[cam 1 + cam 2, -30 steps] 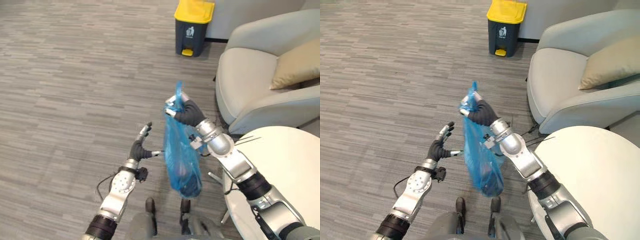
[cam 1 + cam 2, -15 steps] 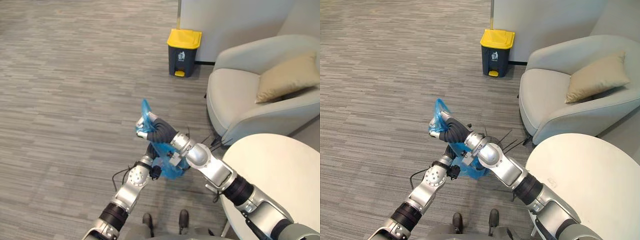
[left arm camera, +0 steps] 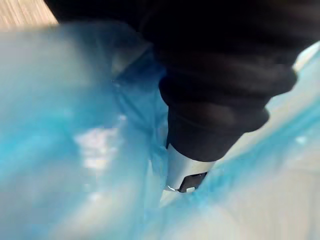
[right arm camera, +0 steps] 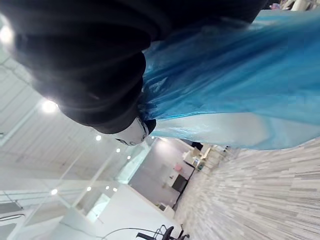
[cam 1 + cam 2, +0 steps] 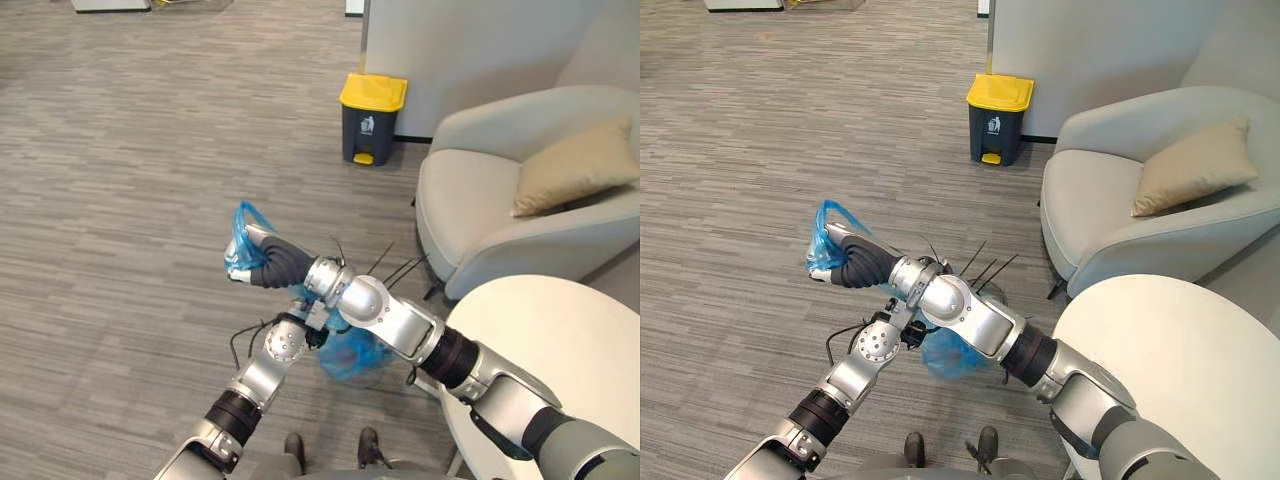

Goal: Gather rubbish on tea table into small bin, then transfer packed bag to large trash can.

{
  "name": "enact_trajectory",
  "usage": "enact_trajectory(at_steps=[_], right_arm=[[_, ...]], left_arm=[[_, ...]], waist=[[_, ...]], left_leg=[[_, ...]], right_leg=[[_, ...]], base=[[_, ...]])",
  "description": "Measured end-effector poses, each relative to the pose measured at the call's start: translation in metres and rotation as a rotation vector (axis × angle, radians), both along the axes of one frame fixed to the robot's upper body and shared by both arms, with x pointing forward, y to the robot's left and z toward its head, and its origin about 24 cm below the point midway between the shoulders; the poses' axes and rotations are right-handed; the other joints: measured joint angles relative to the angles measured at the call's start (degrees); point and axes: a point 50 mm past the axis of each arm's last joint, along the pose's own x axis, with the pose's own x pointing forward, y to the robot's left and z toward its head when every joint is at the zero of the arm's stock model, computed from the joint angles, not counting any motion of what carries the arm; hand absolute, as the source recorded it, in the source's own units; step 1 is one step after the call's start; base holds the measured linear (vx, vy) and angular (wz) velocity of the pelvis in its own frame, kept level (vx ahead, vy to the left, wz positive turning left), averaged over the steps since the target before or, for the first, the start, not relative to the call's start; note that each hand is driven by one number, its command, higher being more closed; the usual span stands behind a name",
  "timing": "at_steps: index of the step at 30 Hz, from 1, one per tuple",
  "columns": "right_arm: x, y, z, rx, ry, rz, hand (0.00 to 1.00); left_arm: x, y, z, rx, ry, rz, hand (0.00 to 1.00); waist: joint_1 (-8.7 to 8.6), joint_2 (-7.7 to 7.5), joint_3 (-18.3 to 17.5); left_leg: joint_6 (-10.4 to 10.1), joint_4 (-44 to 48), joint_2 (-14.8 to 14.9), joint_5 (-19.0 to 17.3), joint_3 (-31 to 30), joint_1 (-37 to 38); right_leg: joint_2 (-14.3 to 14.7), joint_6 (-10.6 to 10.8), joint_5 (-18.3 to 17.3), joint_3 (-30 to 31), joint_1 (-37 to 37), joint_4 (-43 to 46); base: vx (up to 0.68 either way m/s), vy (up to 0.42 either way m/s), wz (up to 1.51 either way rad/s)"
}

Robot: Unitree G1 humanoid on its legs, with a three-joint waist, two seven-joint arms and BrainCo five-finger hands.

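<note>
A blue plastic bag (image 5: 350,352) of rubbish hangs above the carpet. Its gathered top (image 5: 243,226) sticks out of my right hand (image 5: 268,264), which is shut on it and reaches across to the left. The bag's full bottom sags under my right forearm. My left hand (image 3: 215,115) is tucked in under that forearm, pressed against the blue plastic (image 3: 90,150), and I cannot make out its grip. The large trash can (image 5: 372,116), dark grey with a yellow lid, stands shut by the wall further ahead.
A grey armchair (image 5: 480,215) with a beige cushion (image 5: 572,170) stands to the right, near the can. The round white tea table (image 5: 560,350) is at the lower right. A grey wall panel (image 5: 460,50) rises behind the can. Grey carpet stretches to the left.
The view has shifted. My right hand has swung the bag's top to the left and slightly up. My left hand, apart from the bag before, has moved in against it under the right forearm.
</note>
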Motion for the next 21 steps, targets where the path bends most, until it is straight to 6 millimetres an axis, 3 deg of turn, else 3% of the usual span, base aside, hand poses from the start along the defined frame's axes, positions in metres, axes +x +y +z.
enact_trajectory(at_steps=[7, 9, 12, 15, 16, 21], right_arm=[[-0.002, 0.001, 0.001, 0.010, -0.019, 0.006, 0.00], [-0.003, -0.005, -0.004, 0.020, -0.016, -0.017, 0.00], [-0.002, -0.030, -0.022, 0.026, 0.013, -0.113, 0.00], [-0.001, -0.071, -0.042, 0.006, 0.033, -0.264, 0.00], [-0.001, -0.098, -0.053, -0.018, 0.043, -0.372, 0.00], [-0.016, -0.187, -0.083, -0.135, 0.076, -0.705, 0.00]], left_arm=[[-0.003, 0.007, -0.005, -0.064, 0.042, 0.053, 1.00], [-0.007, 0.016, -0.010, -0.084, 0.065, 0.093, 1.00], [-0.019, 0.036, -0.022, -0.134, 0.115, 0.190, 1.00], [-0.031, 0.063, -0.028, -0.171, 0.136, 0.309, 1.00], [-0.040, 0.083, -0.033, -0.178, 0.151, 0.392, 1.00], [-0.065, 0.132, -0.047, -0.168, 0.199, 0.586, 1.00]], waist=[[-0.29, -0.27, -0.25], [-0.45, -0.63, -0.73], [-0.62, -0.98, -1.81], [-1.04, -1.24, -1.99], [-1.39, -1.18, -2.02], [-1.69, -1.06, -2.29]], left_leg=[[0.00, -0.26, -0.03, 0.01, 0.36, 0.31], [0.01, -0.60, -0.03, 0.00, 0.71, 0.59], [0.07, -1.23, -0.14, -0.04, 1.25, 1.11], [0.22, -1.63, -0.37, -0.13, 1.41, 1.45], [0.48, -2.46, -0.53, 0.09, 1.47, 2.19], [0.64, -4.46, -1.11, 0.39, 1.78, 4.01]], right_leg=[[-0.01, 0.03, -0.02, 0.40, -0.03, -0.05], [0.01, 0.04, -0.03, 0.71, -0.04, -0.11], [-0.06, 0.31, -0.21, 1.31, -0.03, -0.11], [-0.25, 0.77, -0.52, 1.53, 0.06, -0.02], [-0.33, 1.10, -0.76, 1.56, 0.27, 0.14], [-0.74, 2.08, -1.48, 1.81, 1.02, 0.15]], base=[[0.00, 0.043, -0.03], [0.01, 0.034, -0.08], [0.02, 0.041, -0.09], [0.01, 0.049, -0.02], [0.01, 0.042, -0.01], [0.02, 0.045, -0.02]])
